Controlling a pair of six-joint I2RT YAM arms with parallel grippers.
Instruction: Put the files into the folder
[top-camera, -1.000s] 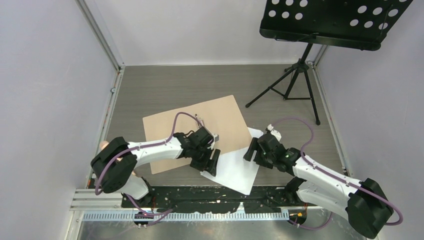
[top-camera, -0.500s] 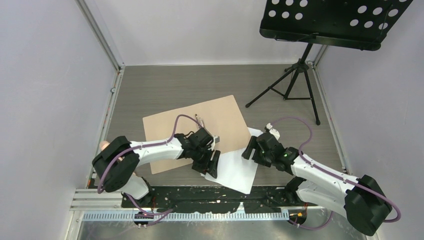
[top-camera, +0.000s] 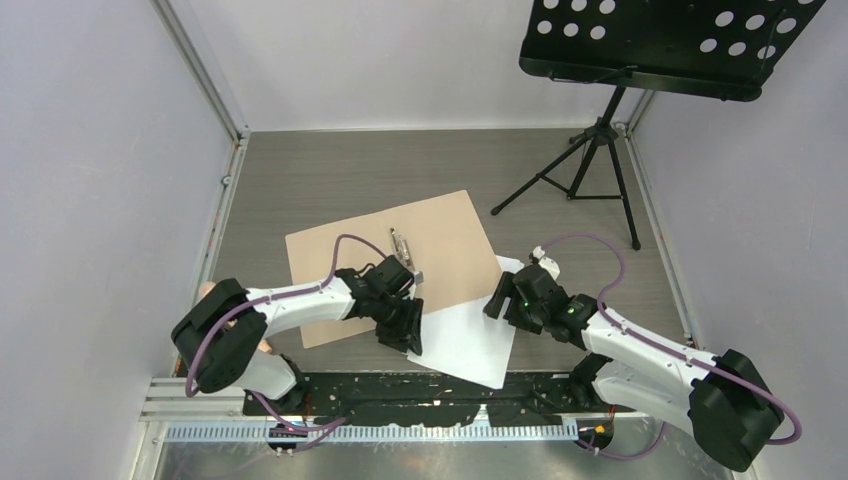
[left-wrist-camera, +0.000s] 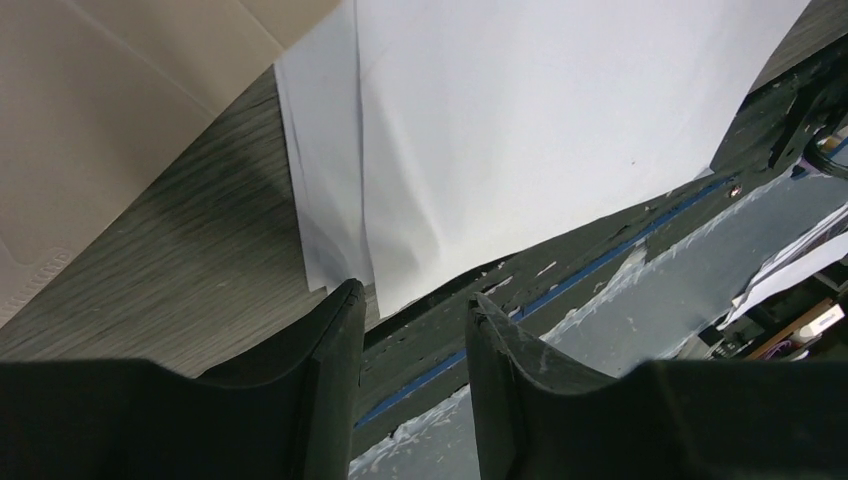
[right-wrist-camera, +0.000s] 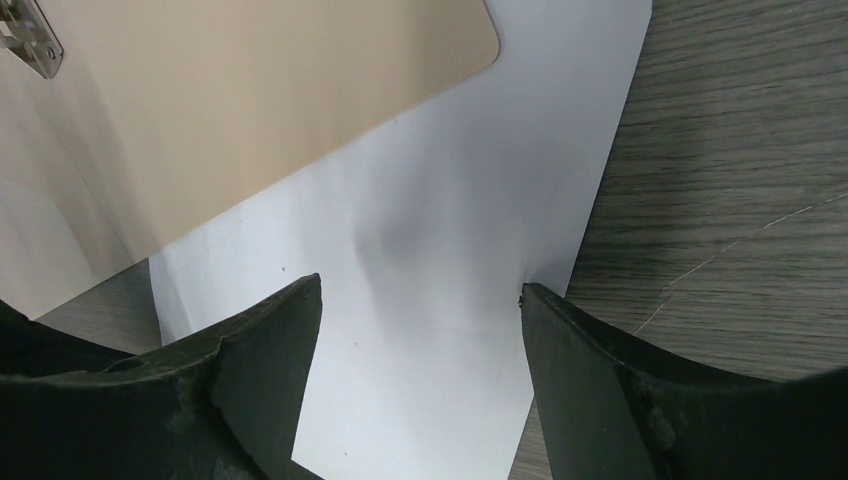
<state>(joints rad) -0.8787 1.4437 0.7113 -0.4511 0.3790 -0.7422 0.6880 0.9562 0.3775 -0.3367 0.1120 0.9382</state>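
**Both arms work the sheets poking out beneath the folder**

The left gripper sits just off the folder's near edge, tipped down at the near left corner of the files. Its jaws are drawn narrow, with a gap showing between them. In the wrist view no sheet is pinched; the paper corner lies just ahead of the fingertips. That reads as lining up for a pinch on a corner, the easiest place to lift thin paper off the table.

The folder lies flat, turned a little askew, with a small metal clip resting on its top. Whether its leaves are closed I cannot tell. The files are not inside it. They sit at its near right corner, their far part tucked under that corner and the rest fanned out towards the black strip on the folder's near side. At least two sheets show, slightly offset.

The right gripper hovers just right of the folder's near right corner, jaws wide and empty, straddling the right edge of the files. It looks placed to steady or catch that edge.

A music stand stands well off to the folder's far right, out of play
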